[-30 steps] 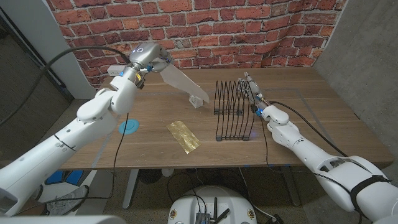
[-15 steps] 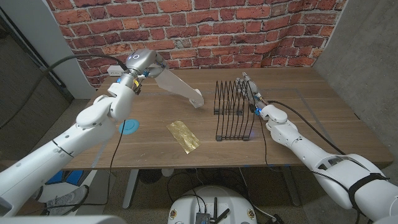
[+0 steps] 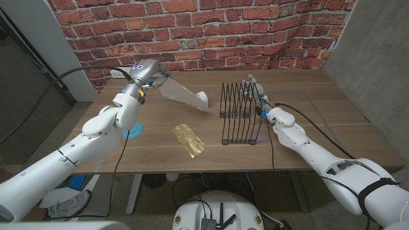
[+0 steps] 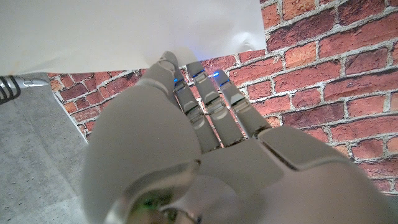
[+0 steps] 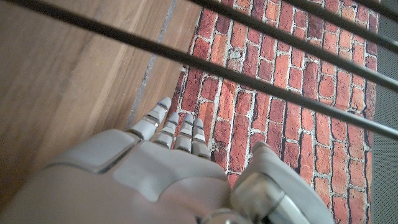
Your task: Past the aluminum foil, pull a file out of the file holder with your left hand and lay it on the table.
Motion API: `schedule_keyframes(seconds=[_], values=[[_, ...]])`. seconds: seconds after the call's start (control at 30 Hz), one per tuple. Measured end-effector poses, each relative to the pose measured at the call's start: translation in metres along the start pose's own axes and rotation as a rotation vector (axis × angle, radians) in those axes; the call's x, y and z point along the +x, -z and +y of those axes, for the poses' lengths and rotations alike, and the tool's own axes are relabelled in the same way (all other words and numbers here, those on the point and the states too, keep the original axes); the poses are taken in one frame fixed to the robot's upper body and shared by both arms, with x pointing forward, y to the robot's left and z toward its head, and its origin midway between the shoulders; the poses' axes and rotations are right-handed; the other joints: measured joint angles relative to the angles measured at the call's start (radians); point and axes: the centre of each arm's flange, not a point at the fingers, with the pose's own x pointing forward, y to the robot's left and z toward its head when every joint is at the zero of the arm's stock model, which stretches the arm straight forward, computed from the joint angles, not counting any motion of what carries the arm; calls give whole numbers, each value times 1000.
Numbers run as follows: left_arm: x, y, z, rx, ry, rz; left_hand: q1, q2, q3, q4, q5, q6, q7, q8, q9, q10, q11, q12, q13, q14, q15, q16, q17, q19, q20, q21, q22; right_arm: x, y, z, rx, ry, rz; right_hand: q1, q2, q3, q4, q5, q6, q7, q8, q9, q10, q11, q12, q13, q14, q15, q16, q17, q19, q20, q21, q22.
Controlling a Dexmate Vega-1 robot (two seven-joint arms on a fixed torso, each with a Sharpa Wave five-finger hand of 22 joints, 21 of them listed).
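Note:
My left hand (image 3: pixel 148 71) grips one end of a white file (image 3: pixel 183 95) above the table's far left part. The file slopes down toward the black wire file holder (image 3: pixel 238 115), and its low end is at or just over the wood beside the holder. In the left wrist view the white file (image 4: pixel 124 31) spreads beyond the fingers of my left hand (image 4: pixel 205 143). A crumpled strip of aluminum foil (image 3: pixel 188 139) lies nearer the front edge. My right hand (image 3: pixel 255 90) stands with straight fingers against the holder's right side; the holder's wires (image 5: pixel 261 68) cross in front of it (image 5: pixel 155 168).
A blue round sticker (image 3: pixel 132 130) marks the table left of the foil. A brick wall (image 3: pixel 211 32) backs the table. A faint rectangle outline (image 3: pixel 307 105) lies on the wood right of the holder.
My left hand has sunk and shifted slightly left, and the file has tipped flatter, its far end dropping toward the table beside the holder. The right hand stays put.

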Motion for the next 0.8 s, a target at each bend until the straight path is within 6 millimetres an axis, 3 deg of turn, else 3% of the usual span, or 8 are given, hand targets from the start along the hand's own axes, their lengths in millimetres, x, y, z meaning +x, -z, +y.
schedule_keyframes(seconds=[0.8], values=[[-7, -2, -30, -79, 71, 25, 4, 4, 0, 0, 0, 0, 0, 0, 0, 0, 0, 0, 0, 0, 0, -5, 0, -1, 2, -8, 3, 3, -2, -3, 0, -5, -5, -8, 0, 0, 0, 0, 3, 3, 0, 0, 0, 0, 0, 0, 0, 0, 6, 0, 0, 0, 0, 0]])
